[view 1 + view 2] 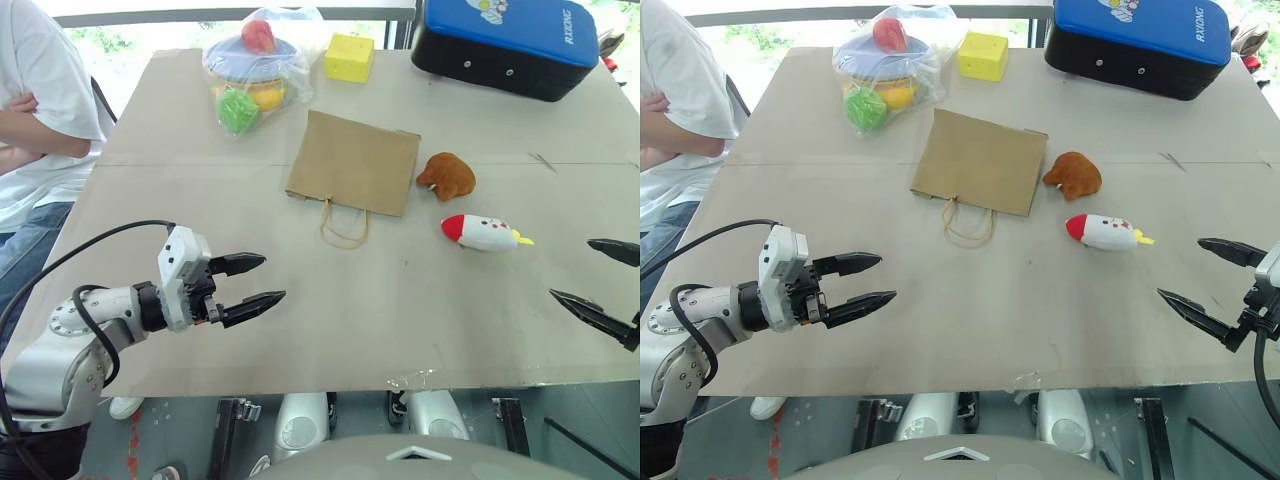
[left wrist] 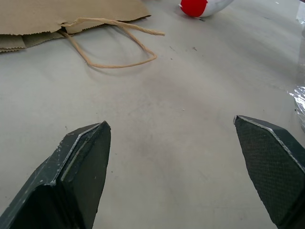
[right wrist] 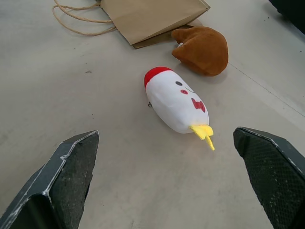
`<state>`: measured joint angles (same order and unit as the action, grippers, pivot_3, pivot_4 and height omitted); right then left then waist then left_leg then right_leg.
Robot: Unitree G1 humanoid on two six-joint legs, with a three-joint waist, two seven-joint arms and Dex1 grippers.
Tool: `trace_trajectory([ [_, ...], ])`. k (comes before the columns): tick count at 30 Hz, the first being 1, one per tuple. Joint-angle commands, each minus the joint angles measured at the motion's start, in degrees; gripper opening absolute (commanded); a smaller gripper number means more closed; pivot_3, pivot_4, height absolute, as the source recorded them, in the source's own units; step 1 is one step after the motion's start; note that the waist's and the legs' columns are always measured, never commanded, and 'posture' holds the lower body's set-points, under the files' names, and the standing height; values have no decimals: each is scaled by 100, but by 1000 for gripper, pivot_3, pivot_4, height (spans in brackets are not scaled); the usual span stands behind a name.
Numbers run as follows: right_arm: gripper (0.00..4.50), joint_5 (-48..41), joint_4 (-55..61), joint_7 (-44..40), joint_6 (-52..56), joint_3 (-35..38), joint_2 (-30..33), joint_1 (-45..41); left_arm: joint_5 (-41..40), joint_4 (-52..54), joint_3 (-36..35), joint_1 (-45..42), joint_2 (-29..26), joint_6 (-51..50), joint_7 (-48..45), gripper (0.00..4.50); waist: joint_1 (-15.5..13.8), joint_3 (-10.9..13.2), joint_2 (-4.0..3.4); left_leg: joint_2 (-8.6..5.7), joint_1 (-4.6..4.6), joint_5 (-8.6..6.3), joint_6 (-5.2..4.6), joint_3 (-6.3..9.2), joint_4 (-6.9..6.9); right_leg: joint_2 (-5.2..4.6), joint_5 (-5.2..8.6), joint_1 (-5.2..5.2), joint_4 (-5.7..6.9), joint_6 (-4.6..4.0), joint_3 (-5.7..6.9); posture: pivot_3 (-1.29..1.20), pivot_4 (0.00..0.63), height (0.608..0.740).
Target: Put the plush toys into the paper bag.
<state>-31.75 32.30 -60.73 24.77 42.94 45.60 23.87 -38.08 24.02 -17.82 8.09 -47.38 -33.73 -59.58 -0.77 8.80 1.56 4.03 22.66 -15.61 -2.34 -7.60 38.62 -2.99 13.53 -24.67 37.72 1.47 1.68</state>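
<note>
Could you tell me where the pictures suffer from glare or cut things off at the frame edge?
Left eye view: daylight behind the table washes out the far edge; the clear plastic bag shows glare. Left wrist view: the white rocket is cut off at the frame edge. Right wrist view: evenly lit, soft shadows.

Person (image 1: 35,120) at upper left cut off by frame edge, arms, torso and legs only. Blue-black case (image 1: 515,45) upper right clipped by top edge. Right gripper (image 1: 608,285) lower right: fingers visible, body beyond right edge. Bagged toys (image 1: 255,70) blurred by plastic.
</note>
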Motion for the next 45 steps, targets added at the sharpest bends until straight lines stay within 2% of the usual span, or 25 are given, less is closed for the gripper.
trace_trajectory([
  [1,4500,130,248,272,-244,-39,-132,-33,48,-85,139,-467,50,177,37,4472,-2,0,0,0,0,0,0,0,0,0,0,0,0,0,0,0,150,740],
  [6,4500,-105,1000,1202,102,-713,-473,-532,1009,-1058,1115,-2015,333,924,174,4472,-39,-2,-3,-23,6,1,1,26,13,0,-3,11,8,-1,22,0,150,740],
  [10,4500,-108,1422,1713,258,-1121,-640,-671,1848,-1782,1771,-2742,380,1864,-34,4472,-12,-5,-2,-31,11,12,19,30,14,-1,-8,12,3,10,21,0,150,740],
  [13,4500,-84,1817,2013,391,-1427,-718,-581,2655,-2754,2308,-3464,548,3141,-167,4472,-23,-4,-2,-33,20,11,17,29,12,0,-7,8,-4,11,25,0,150,740],
  [18,4500,-90,2170,2414,588,-1880,-861,-345,3491,-4702,2903,-4590,991,5188,-393,4472,-40,-4,0,-40,27,10,16,17,24,-2,-8,12,-3,12,34,0,150,740],
  [19,3967,-182,2221,2487,678,-1950,-882,-327,3578,-5014,2977,-4780,1095,5496,-432,4500,-37,-4,1,-40,31,10,15,18,29,-2,-8,12,-3,13,34,0,150,740],
  [20,3729,-202,2306,2536,714,-2019,-883,-301,3675,-5302,3073,-4956,1191,5781,-490,4500,-40,-4,1,-40,32,9,14,18,32,-2,-8,12,-2,13,35,0,150,740],
  [21,3032,-210,2383,2593,751,-2072,-879,-295,3748,-5557,3163,-5095,1264,6042,-596,4500,-31,-4,2,-40,37,8,12,20,39,-3,-8,12,0,13,38,0,150,740],
  [22,2730,-204,2451,2697,789,-2131,-896,-341,3853,-5800,3254,-5221,1323,6362,-658,4239,-18,-4,2,-40,39,7,10,21,41,-3,-8,11,-1,13,39,0,150,740],
  [24,1741,-233,2545,2884,882,-2212,-916,-424,3926,-6202,3387,-5413,1429,6755,-889,3607,-11,-4,2,-40,41,4,6,23,44,-2,-8,11,-1,13,39,0,150,740],
  [25,1068,-249,2589,2948,926,-2257,-909,-447,3926,-6370,3416,-5491,1486,6884,-974,2967,-9,-4,2,-40,41,4,5,24,45,-3,-8,11,0,14,40,0,150,740],
  [26,717,-263,2633,3009,967,-2309,-908,-475,3868,-6480,3403,-5555,1559,6875,-1034,2599,-3,-4,2,-40,41,4,5,24,45,-2,-8,11,0,13,40,0,150,740],
  [27,509,-285,2672,3080,1008,-2364,-924,-514,3753,-6526,3364,-5595,1628,6741,-1116,2466,-5,-4,2,-39,41,4,5,25,45,-2,-8,11,0,14,40,0,150,740],
  [28,75,-326,2712,3158,1054,-2420,-932,-562,3573,-6513,3288,-5621,1708,6478,-1244,1955,-4,-4,2,-39,43,3,4,29,46,-2,-7,11,1,14,43,0,150,740],
  [29,0,-351,2743,3232,1093,-2484,-919,-612,3365,-6422,3200,-5628,1768,6139,-1397,1578,-3,-4,2,-39,46,3,4,31,51,-2,-7,11,2,14,46,0,150,740],
  [30,0,-365,2760,3316,1129,-2569,-908,-694,2987,-6109,3087,-5593,1802,5411,-1631,1158,-3,-3,2,-38,49,3,4,36,54,-3,-7,10,2,14,47,0,150,740],
  [32,0,-377,2768,3500,1233,-2840,-928,-1013,1888,-5049,2816,-5526,1766,3110,-1821,154,12,-2,3,-37,61,3,3,67,64,-3,-7,7,3,15,55,0,150,740],
  [34,0,-267,2633,3695,1354,-3293,-993,-1571,1112,-4165,2596,-5481,1652,1420,-1699,65,28,-3,3,-33,96,4,5,91,83,-3,-8,-18,15,15,65,0,150,740],
  [38,0,208,1971,3898,1488,-4237,-1168,-2773,199,-2903,2235,-5336,1613,-526,-1004,65,36,-6,-3,-32,104,5,6,106,91,0,-7,-24,19,17,70,0,150,740],
  [41,0,698,1164,3811,1422,-5086,-1361,-3698,-458,-2182,1921,-5190,1792,-1597,-293,65,43,-5,-4,-39,104,6,6,118,94,2,-3,-18,22,23,65,0,150,740],
  [45,0,1350,126,3618,1176,-5944,-1584,-4377,-1179,-1534,1465,-4970,2160,-2513,677,65,11,-5,-4,-46,110,6,6,136,94,4,-1,-14,19,26,57,0,150,740],
])
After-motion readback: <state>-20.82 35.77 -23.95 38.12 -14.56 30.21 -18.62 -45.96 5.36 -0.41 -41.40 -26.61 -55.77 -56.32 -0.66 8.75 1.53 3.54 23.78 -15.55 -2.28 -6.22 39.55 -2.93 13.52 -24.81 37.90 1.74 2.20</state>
